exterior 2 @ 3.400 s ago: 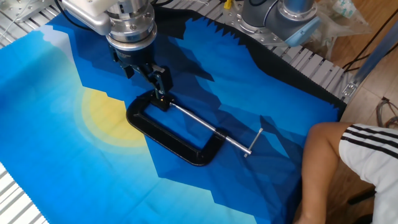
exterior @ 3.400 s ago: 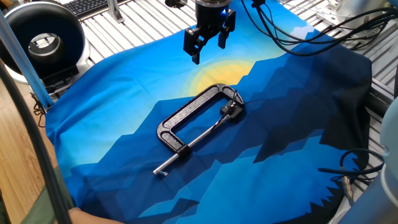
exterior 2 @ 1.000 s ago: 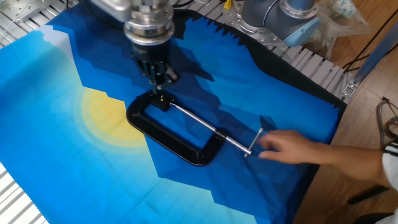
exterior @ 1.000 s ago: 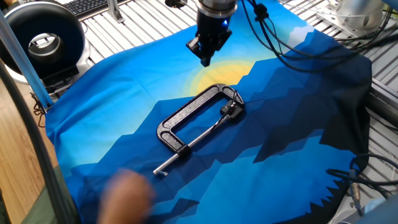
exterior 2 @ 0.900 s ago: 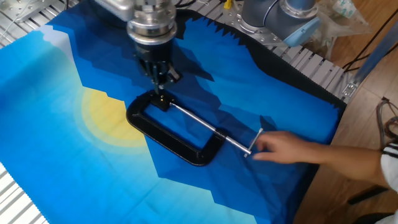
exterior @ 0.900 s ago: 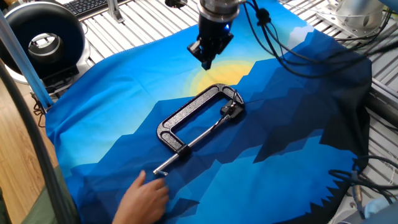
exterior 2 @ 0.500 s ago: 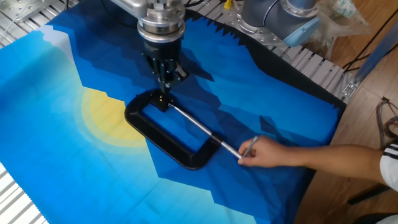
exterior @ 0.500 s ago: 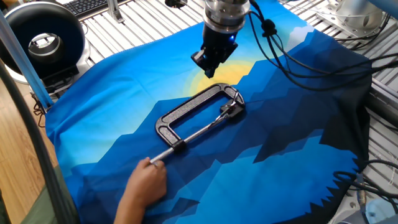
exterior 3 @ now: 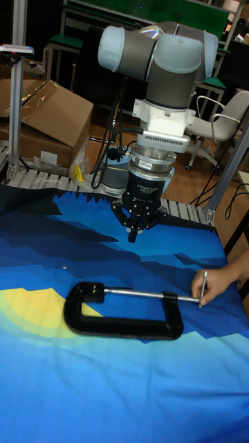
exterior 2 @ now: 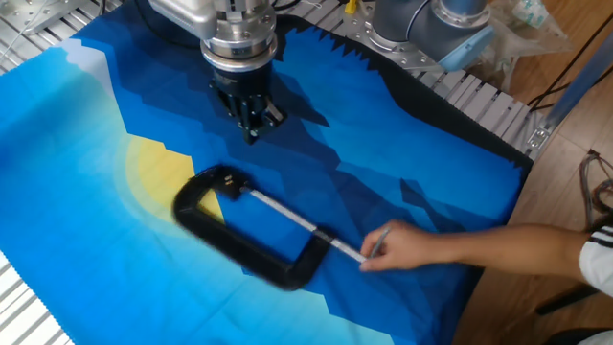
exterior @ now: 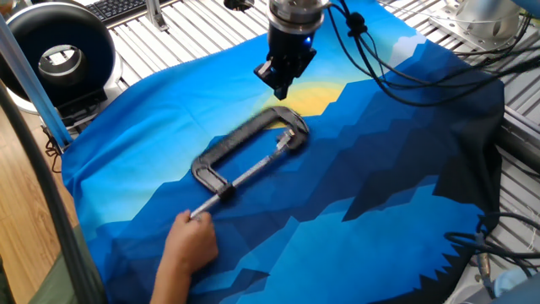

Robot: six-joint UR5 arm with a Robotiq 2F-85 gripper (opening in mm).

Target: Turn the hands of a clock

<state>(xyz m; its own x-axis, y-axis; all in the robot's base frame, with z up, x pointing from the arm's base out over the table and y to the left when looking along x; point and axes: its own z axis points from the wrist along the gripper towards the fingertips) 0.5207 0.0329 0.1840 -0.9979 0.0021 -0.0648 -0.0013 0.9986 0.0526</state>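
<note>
A black C-clamp [exterior: 234, 148] [exterior 2: 230, 240] [exterior 3: 124, 328] lies flat on the blue patterned cloth [exterior: 380, 186]. I see no clock: nothing shows in the clamp's jaw, where the screw pad [exterior 3: 97, 291] sits close against the frame. A person's hand [exterior: 190, 245] [exterior 2: 397, 247] [exterior 3: 216, 284] grips the clamp's screw handle. My gripper [exterior: 277, 84] [exterior 2: 251, 130] [exterior 3: 133, 235] hangs above the cloth behind the clamp's closed end, apart from it. Its fingers are shut together to a point with nothing between them.
A round black device [exterior: 57, 52] and a keyboard [exterior: 126, 8] sit on the slatted table at the far left. Cables [exterior: 405, 59] trail behind the arm. A cardboard box [exterior 3: 41, 118] and an office chair [exterior 3: 221, 118] stand beyond the table.
The hand reached in, took the screw handle and dragged the clamp away from under my gripper. The gripper, open at first, has shut and pulled back slightly.
</note>
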